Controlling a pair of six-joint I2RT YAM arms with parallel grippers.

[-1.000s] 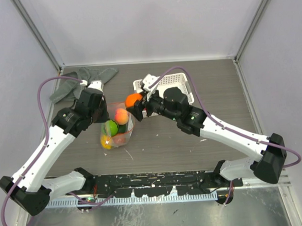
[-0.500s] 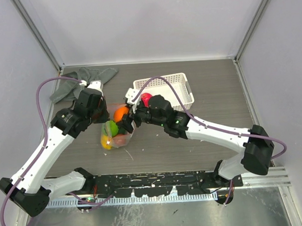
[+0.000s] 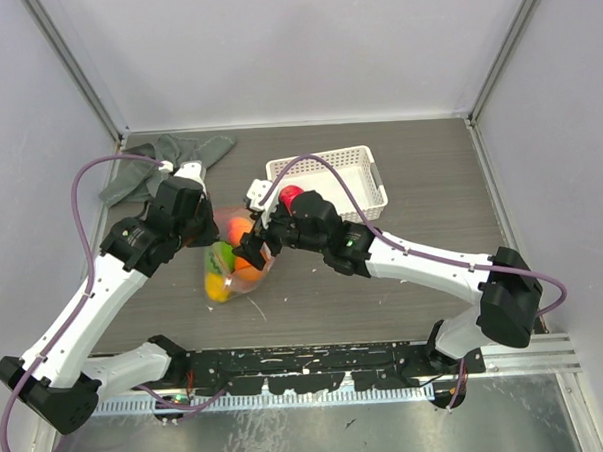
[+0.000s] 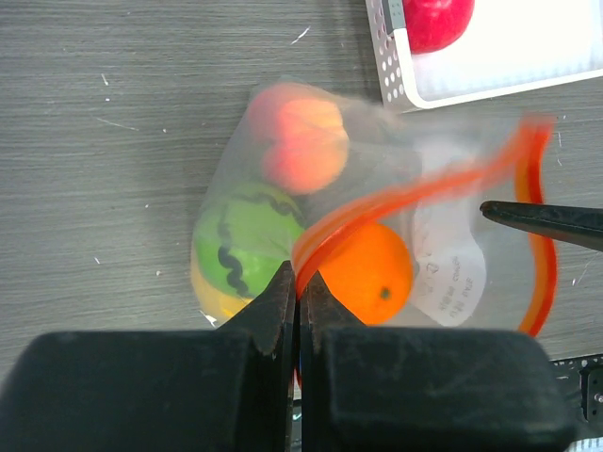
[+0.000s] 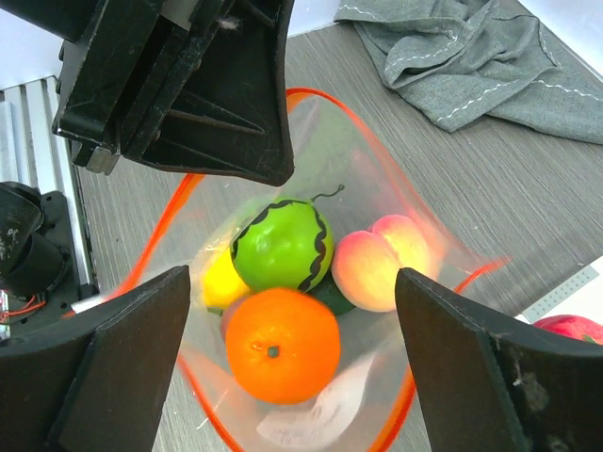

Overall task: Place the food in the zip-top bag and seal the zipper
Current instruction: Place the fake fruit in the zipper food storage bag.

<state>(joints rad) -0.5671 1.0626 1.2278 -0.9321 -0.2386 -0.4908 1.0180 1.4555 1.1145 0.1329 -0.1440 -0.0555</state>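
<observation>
Nearest the arm bases, the zip-top bag [image 3: 233,271] lies on the worktop [image 3: 421,221], left of centre, w/ its mouth turned toward the right arm & gaping open. 4 fruits show inside:
- yellow fruit [image 4: 209,294] at the closed end
- green fruit [image 4: 240,235] w/ a black wavy line, next to it
- peach fruit [image 4: 301,137] alongside
- orange fruit [image 4: 367,273] closest to the mouth

Something dark sits under the green one; can't tell what.

Left hand [image 4: 300,299] is fully closed, pinching the zipper [image 4: 415,193] strip on one side of the mouth. The strip is blurred in the left wrist view.

Right hand [image 5: 287,282] is over the bag mouth, fingers spread wide w/ nothing gripped btwn them. The orange fruit lies below it in the bag, clear of both fingers. One right fingertip shows in the left wrist view, its tip inside the zipper loop.

Further back, a white lattice basket [image 3: 375,188] sits just beyond the right hand, w/ the red fruit [image 3: 292,194] in its near-left corner.

Far left: grey cloth [image 3: 163,157], crumpled, apart from the bag.
</observation>
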